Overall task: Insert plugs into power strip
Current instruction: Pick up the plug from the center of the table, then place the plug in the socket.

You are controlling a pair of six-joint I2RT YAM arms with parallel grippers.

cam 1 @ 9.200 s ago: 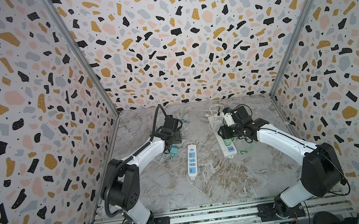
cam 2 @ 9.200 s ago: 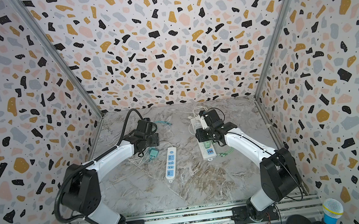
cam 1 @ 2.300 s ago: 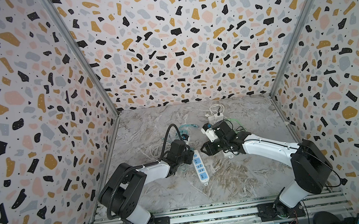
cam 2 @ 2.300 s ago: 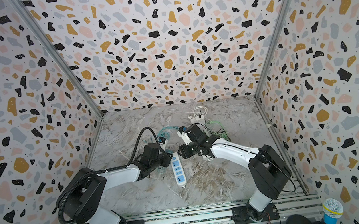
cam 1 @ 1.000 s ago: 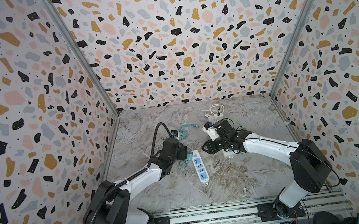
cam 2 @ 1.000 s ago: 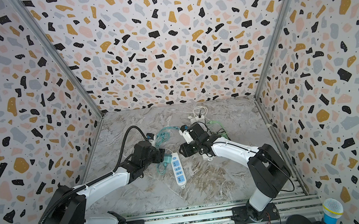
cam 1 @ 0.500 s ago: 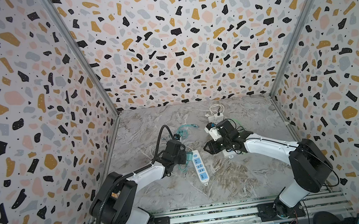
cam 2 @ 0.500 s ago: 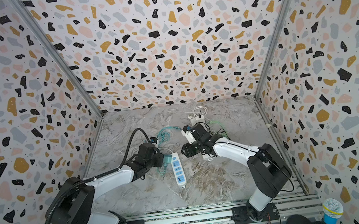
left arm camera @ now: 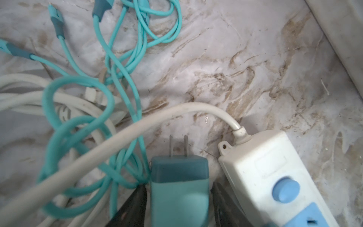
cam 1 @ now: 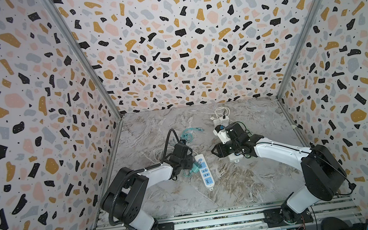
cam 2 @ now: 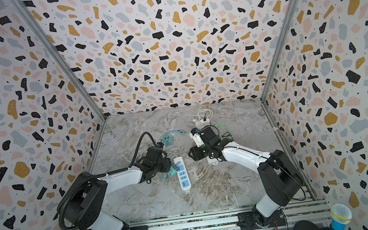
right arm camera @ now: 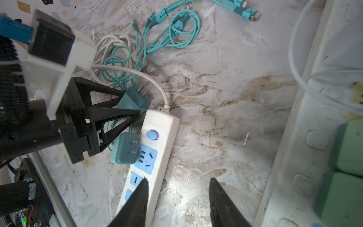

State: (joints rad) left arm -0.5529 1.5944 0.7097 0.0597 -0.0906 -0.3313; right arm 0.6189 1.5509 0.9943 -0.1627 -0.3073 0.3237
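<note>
Although both arms have closed on the middle of the frame since nine seconds ago, no socket of the blue-faced power strip (cam 1: 203,171) holds a plug yet. Left of centre in both top views, the left gripper (cam 1: 189,165) has come down from the upper left of the floor to the strip's switch end. Its jaws stand part-way apart astride a teal charger plug (left arm camera: 179,188). The left wrist view shows a thin dark gap on each side, so the plug seems straddled, not clamped. Its prongs lie level with the floor and point away from the gripper. Loops of teal cable (left arm camera: 125,64) and the strip's white cord (left arm camera: 137,125) tangle just beside it. A second teal plug (right arm camera: 125,149) lies on its side against the strip's long edge. At centre, the strip itself has slid toward the lower right and now slants. Right of centre, the right gripper (right arm camera: 178,181) has swung in off the long white strip (right arm camera: 294,149). Its jaws are moderately parted and empty. Two mint green plugs (right arm camera: 348,145) appear seated in that white strip. By this evidence the teal pair remains; the straddled plug must be gripped and turned prongs-down.
</note>
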